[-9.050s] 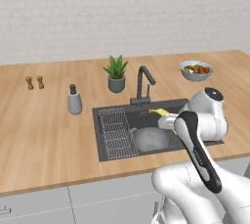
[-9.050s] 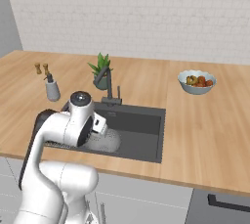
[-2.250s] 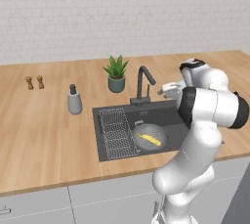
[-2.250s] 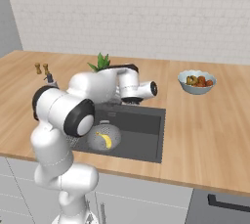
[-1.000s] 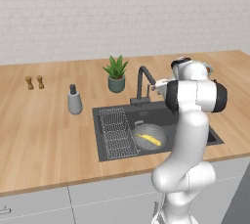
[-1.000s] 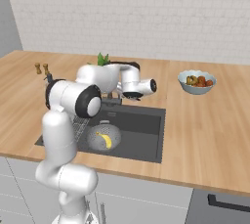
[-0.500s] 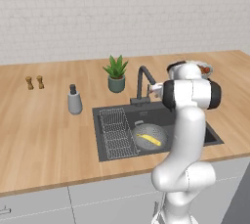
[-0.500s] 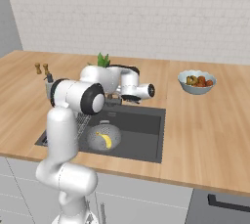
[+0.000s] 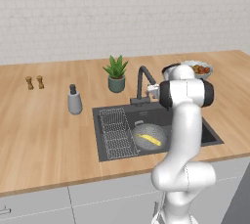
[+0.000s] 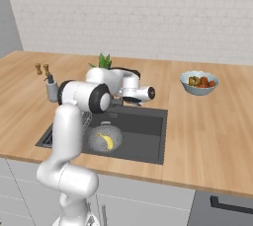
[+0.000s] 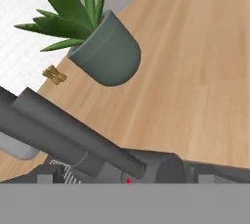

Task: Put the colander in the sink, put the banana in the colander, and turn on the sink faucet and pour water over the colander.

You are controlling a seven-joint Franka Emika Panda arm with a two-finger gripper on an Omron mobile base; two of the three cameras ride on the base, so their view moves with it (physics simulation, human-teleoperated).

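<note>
Wooden counter [image 9: 44, 135]: plant [image 9: 116, 74], bowl [image 10: 198, 82]

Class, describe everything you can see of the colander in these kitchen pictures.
The colander is a round grey bowl that looks like metal, finely perforated all over. It sits upright on the floor of the dark sink, right beside the flat wire rack. A small yellow banana lies inside it, resting on its bottom. Nothing else touches it, and no water shows on it.
</note>
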